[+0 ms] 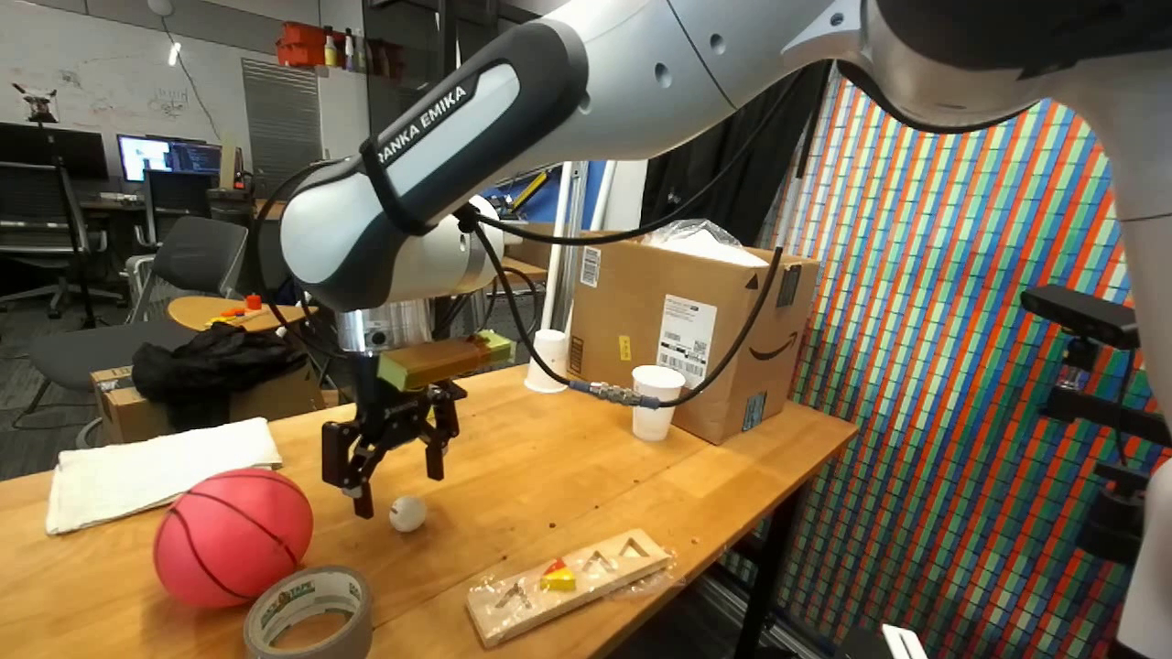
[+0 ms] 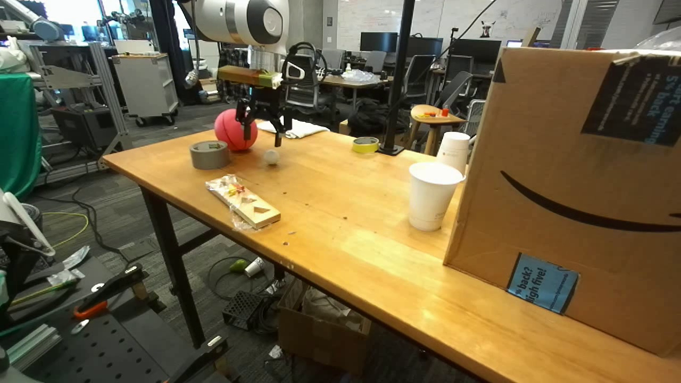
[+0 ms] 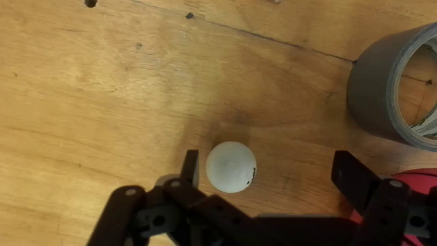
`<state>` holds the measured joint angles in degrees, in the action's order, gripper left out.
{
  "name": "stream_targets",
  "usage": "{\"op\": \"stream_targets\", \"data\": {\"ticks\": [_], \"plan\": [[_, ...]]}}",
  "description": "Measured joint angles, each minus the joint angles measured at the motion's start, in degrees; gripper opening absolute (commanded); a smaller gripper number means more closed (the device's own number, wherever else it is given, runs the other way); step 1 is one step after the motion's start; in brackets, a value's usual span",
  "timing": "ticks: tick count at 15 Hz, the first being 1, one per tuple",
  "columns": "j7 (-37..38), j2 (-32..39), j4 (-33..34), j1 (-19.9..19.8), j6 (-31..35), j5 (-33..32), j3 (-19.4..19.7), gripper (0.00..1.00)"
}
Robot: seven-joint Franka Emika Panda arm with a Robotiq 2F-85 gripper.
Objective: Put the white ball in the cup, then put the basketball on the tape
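The white ball point(image 1: 407, 513) rests on the wooden table and also shows in the other views point(image 2: 271, 157) point(image 3: 231, 167). My gripper point(image 1: 399, 485) is open and empty, pointing down just above it. In the wrist view the ball lies between the fingers point(image 3: 267, 165), closer to the left one. The white cup point(image 1: 652, 419) stands upright by the cardboard box, seen in both exterior views point(image 2: 432, 199). The reddish-pink basketball point(image 1: 233, 540) rests on the table beside the grey tape roll point(image 1: 360, 630), which lies flat. Both show partly in the wrist view, tape point(image 3: 370, 89), basketball point(image 3: 421, 181).
A large cardboard box point(image 1: 696, 311) stands beside the cup. A second white cup point(image 1: 548, 361) is upside down behind it. A wooden puzzle board point(image 1: 568, 586) lies near the table edge. A white cloth point(image 1: 165, 471), a yellow tape roll point(image 2: 365, 149) and a black pole point(image 2: 396, 106) are farther back.
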<state>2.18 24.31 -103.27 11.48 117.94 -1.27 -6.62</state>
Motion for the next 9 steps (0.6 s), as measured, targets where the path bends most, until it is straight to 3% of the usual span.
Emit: {"op": "stream_targets", "data": {"ticks": [9], "plan": [[0.08, 3.13, 2.58, 0.53, 0.21, -0.42, -0.01, 1.0]]}}
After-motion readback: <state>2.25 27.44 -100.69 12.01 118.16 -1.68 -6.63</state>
